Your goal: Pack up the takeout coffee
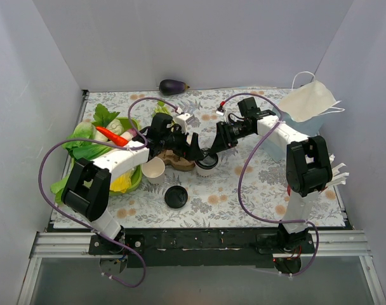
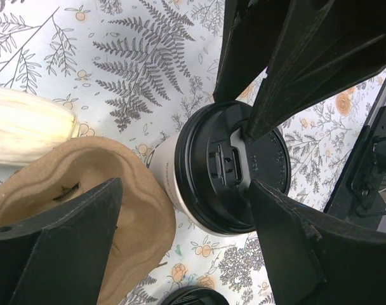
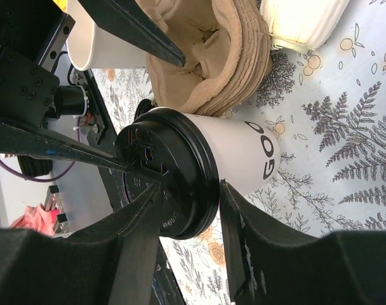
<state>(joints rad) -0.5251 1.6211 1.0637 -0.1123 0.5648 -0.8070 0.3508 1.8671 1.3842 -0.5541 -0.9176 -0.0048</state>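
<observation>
The takeout coffee (image 1: 207, 162), a white paper cup with a black dome lid and dark print, stands on the floral mat just right of the brown pulp cup carrier (image 1: 176, 159). My right gripper (image 1: 213, 149) pinches its lid rim: in the right wrist view one finger (image 3: 136, 254) lies on the lid top (image 3: 161, 171) and the other (image 3: 256, 254) presses under the rim. My left gripper (image 1: 192, 151) is open. In the left wrist view its fingers (image 2: 53, 241) straddle the carrier (image 2: 110, 190) and the coffee (image 2: 231, 168).
A lidless white cup (image 1: 153, 169) stands left of the carrier, and a loose black lid (image 1: 176, 197) lies nearer the front. A green basket of vegetables (image 1: 134, 181) is at left, an eggplant (image 1: 173, 86) at the back, and an open bag with white handles (image 1: 309, 101) at back right.
</observation>
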